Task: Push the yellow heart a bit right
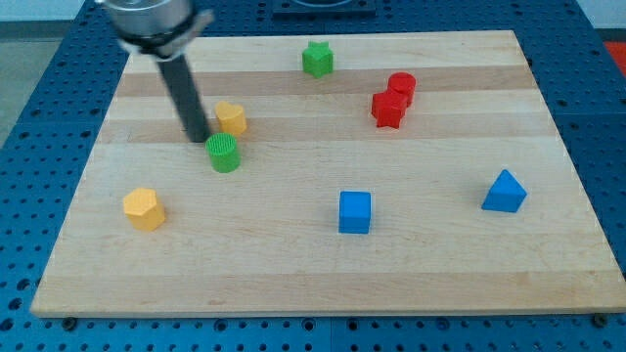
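The rod's tip (199,137) rests on the wooden tabletop (293,264), just to the view's left of the yellow heart (231,118) and close beside it; there are no fingers on this arm. A green cylinder (224,154) sits just below the heart, near the tip. Far below-left of the heart lies a yellow hexagonal block (144,208). To the heart's right stand a green star (317,60), two touching red blocks (393,99), a blue cube (354,212) and a blue triangular block (505,192).
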{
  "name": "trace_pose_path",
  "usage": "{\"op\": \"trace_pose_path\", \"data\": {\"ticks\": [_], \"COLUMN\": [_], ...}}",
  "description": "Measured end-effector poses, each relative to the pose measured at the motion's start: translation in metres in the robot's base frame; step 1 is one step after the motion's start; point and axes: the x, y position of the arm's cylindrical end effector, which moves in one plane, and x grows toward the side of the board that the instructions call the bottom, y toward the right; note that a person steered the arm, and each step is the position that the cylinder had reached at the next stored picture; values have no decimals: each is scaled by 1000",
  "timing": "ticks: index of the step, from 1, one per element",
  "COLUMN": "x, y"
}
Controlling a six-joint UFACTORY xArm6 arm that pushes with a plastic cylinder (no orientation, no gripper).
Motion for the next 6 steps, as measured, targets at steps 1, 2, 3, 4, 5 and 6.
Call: {"op": "trace_pose_path", "data": {"ticks": [1,2,3,4,5,6], "x": [-17,-18,-12,-38,-56,-56], "y": [47,43,2,5,19,43]}}
